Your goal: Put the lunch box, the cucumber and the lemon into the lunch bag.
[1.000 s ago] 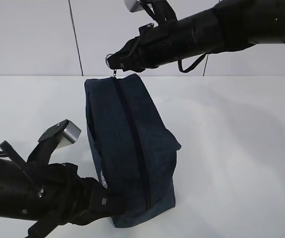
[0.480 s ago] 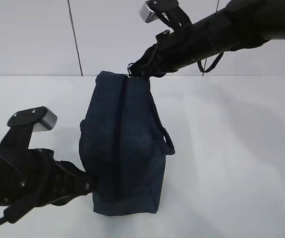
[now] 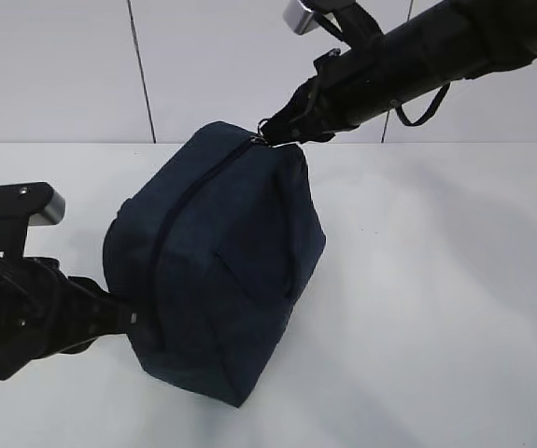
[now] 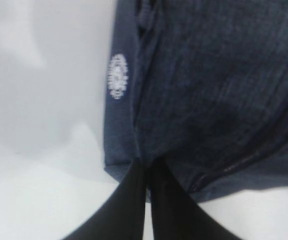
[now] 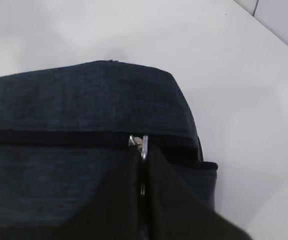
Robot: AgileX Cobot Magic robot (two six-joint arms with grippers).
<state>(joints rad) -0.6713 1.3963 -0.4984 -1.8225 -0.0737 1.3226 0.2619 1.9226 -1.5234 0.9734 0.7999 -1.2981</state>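
Navy fabric fills the middle of the exterior view: the lunch bag (image 3: 217,271) sits tilted on the white worktop (image 3: 436,280), pinched at both ends. Only the left wrist view shows the bag's small white round logo (image 4: 117,76) and the left fingers (image 4: 146,187) closed on the bag's lower corner. The right wrist view shows the metal zipper pull (image 5: 139,143), with the right fingers (image 5: 142,165) closed on it at the bag's top end. From outside, the zipper (image 3: 189,201) runs shut along the bag. Bare worktop spreads wide to the right of the bag and in front, with a narrower strip on the left.
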